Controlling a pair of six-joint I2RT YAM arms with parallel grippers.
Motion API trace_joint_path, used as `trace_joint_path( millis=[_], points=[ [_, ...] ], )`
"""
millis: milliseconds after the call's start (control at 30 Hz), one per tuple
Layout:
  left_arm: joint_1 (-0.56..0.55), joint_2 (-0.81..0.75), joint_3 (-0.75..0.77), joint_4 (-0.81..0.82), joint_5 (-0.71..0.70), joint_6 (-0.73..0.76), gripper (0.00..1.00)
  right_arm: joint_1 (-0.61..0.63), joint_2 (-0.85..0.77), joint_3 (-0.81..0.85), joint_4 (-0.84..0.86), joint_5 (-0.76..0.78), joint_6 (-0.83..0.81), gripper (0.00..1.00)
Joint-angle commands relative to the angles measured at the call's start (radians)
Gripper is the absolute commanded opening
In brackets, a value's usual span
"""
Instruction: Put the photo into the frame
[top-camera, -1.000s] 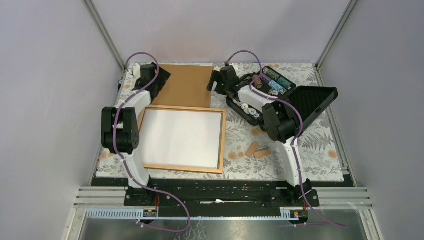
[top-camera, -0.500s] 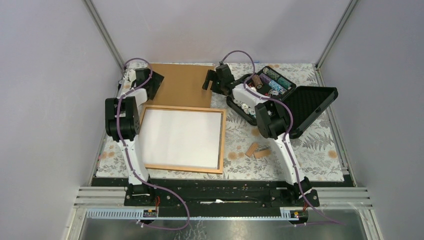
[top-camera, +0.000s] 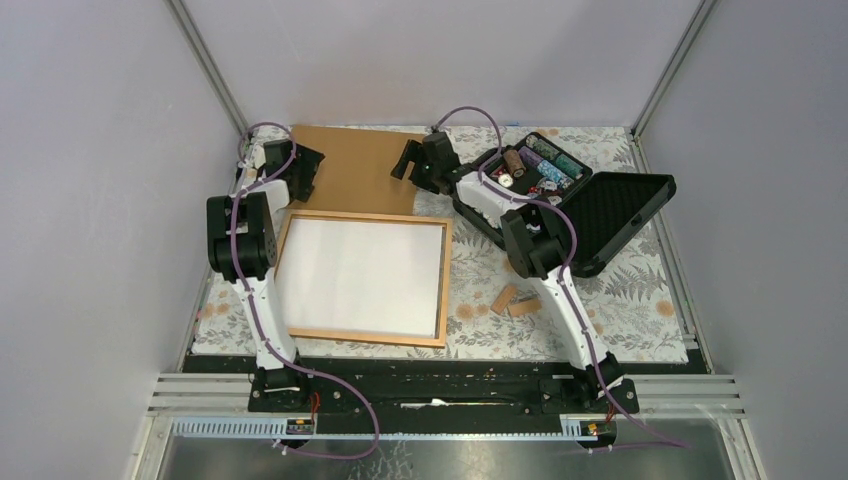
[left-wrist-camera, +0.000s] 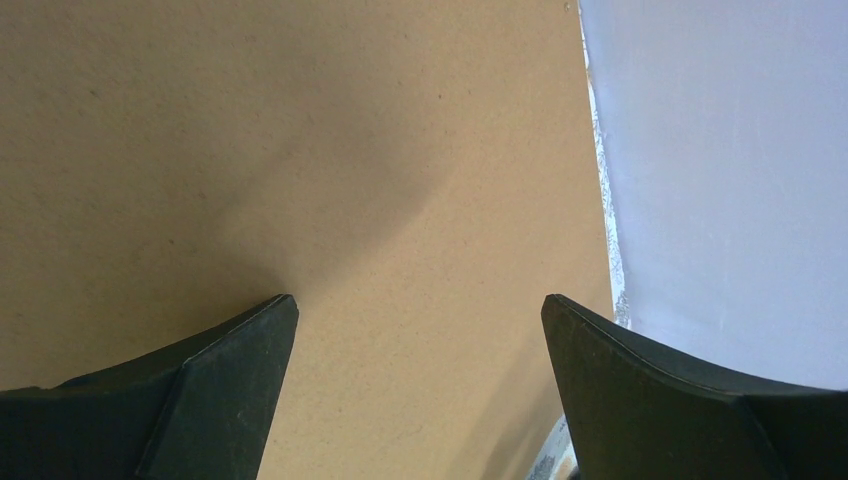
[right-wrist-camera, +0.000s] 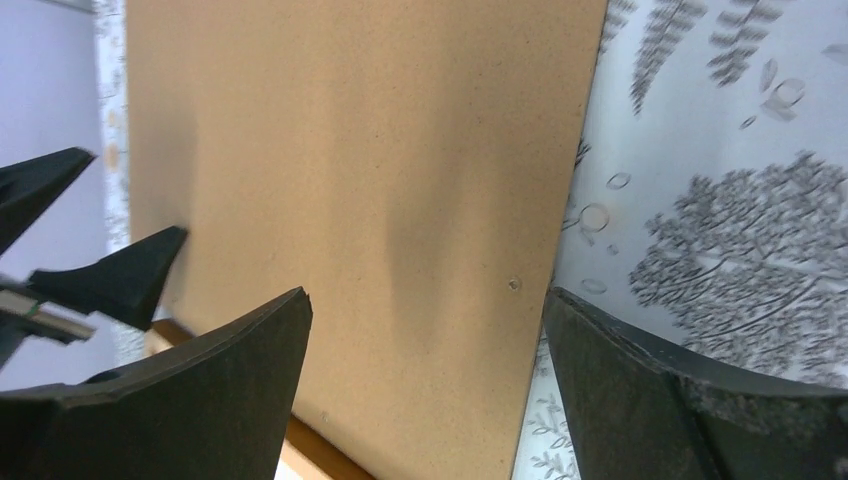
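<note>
Top external: photo (top-camera: 362, 277), seemingly white side up, inside frame (top-camera: 444, 280)

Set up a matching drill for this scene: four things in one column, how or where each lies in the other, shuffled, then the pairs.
1 photo
2 backing board
3 black case
4 wooden blocks

A lid open, far right
B white side up inside the frame
C flat, beyond the frame's far side
D side by side, just right of the frame

Pairs: 1-B, 2-C, 3-A, 4-D
</note>
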Motion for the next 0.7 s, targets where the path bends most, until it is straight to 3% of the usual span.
trace_joint_path(
  millis=[0,233,667],
  points=[
    [-0.008,0.051,-0.061,-0.046,0.083,-0.026,0.99,0.029,-0.13,-0.145,0.306,-0.22,0.172,0.92],
    [-0.017,0.055,-0.106,0.026,0.155,-0.065,0.99,0.028,-0.21,-0.241,0.591,-0.294,0.299,0.9],
    [-0.109,0.033,-0.17,0.138,0.252,-0.114,0.99,0.021,-0.3,-0.412,0.84,-0.305,0.442,0.89]
  ],
)
